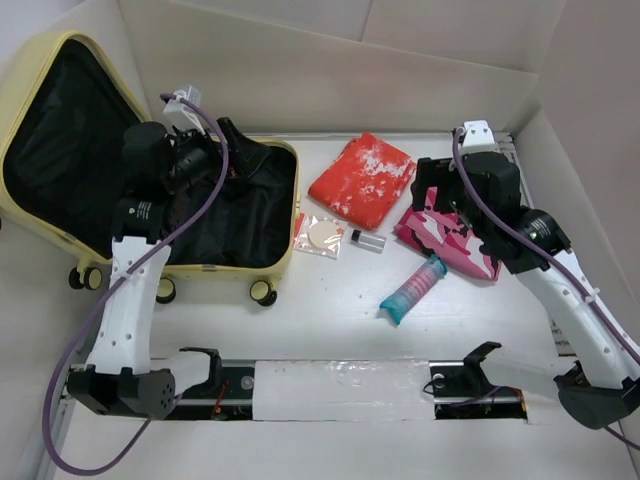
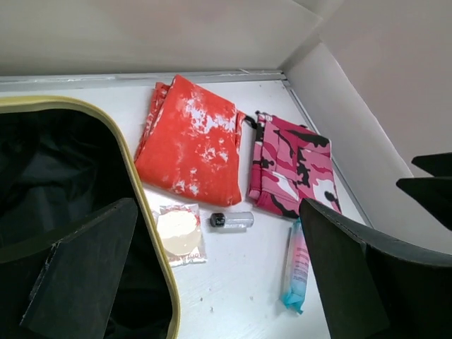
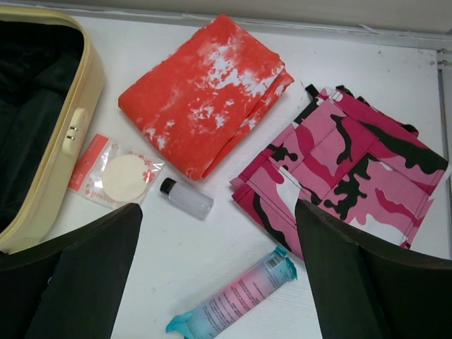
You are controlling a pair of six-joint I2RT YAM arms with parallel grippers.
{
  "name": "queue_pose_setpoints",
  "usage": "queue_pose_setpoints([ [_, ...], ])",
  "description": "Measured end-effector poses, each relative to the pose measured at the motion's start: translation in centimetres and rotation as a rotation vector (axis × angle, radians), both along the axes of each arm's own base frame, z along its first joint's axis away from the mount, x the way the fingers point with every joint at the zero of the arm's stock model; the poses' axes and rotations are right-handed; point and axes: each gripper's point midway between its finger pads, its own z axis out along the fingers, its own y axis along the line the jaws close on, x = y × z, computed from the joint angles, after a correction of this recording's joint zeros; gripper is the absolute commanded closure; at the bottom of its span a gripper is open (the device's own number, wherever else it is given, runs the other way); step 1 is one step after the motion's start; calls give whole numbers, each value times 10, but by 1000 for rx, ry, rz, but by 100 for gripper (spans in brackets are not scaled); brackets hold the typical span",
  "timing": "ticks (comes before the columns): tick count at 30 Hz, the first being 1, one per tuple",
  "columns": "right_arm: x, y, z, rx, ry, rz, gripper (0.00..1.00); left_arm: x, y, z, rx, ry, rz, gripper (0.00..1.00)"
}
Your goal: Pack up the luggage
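Note:
The luggage point(image 1: 294, 200), a pale yellow suitcase with black lining, lies open at the left, its lid opened out to the left. My left gripper point(image 1: 238, 148) hovers open over its lower half, and its wrist view looks across the rim point(image 2: 141, 185) with nothing between the fingers point(image 2: 217, 203). On the table to the right lie a folded orange-red cloth point(image 1: 362, 180), a pink camouflage cloth point(image 1: 455, 248), a small clear bottle point(image 1: 368, 241), a round pad in a packet point(image 1: 322, 236) and a blue-pink tube point(image 1: 413, 288). My right gripper point(image 1: 435, 197) hangs open and empty point(image 3: 219, 206) above the pink cloth's left edge.
White walls close in the table at the back and right. A metal rail with white tape point(image 1: 330, 385) runs along the near edge between the arm bases. The suitcase's caster wheels point(image 1: 262, 292) stick out toward the front.

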Motion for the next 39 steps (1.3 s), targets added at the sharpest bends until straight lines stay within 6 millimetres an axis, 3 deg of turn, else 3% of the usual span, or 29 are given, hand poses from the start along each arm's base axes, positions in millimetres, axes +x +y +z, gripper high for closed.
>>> queue_pose_setpoints([
  [3,-3,-1,-4,3,9,4,4,1,-5,-3,-21,5,-28,0],
  [5,-4,0,-5,5,14,7,10,1,-10,-7,-41,15,-52,11],
  [6,-4,0,-6,7,15,8,19,2,-13,-9,-55,15,-73,17],
  [7,-5,-1,-6,10,16,7,26,3,-17,-11,-65,21,-89,31],
  [9,-7,-2,-11,9,28,5,51,9,-28,-20,-64,45,-107,49],
  [10,-8,-2,-13,10,34,4,69,12,-40,-26,-45,59,-112,52],
  [12,-10,-3,-14,18,42,2,88,13,-80,-38,22,87,-167,55],
  [15,-12,-6,-18,19,60,-8,95,9,-151,-53,130,98,-245,54],
  [16,-13,-8,-20,19,70,-14,95,3,-167,-61,153,105,-269,49],
  [18,-16,-13,-24,20,81,-28,90,-6,-176,-82,196,142,-277,47],
  [23,-35,-21,-55,24,139,-19,83,-27,-153,-143,316,244,-179,51],
  [26,-47,-17,-88,36,226,0,48,-54,-156,-184,392,320,-194,54],
  [27,-54,-16,-113,28,296,2,30,-65,-161,-195,416,337,-209,54],
  [28,-55,-17,-119,25,311,-1,21,-76,-166,-204,441,350,-227,53],
  [31,-71,-21,-170,22,451,-43,2,-113,-193,-222,511,355,-307,53],
  [34,-86,-27,-212,15,588,-103,0,-127,-205,-231,530,363,-343,50],
  [39,-91,-25,-258,38,749,-179,0,-120,-205,-228,512,353,-303,40],
])
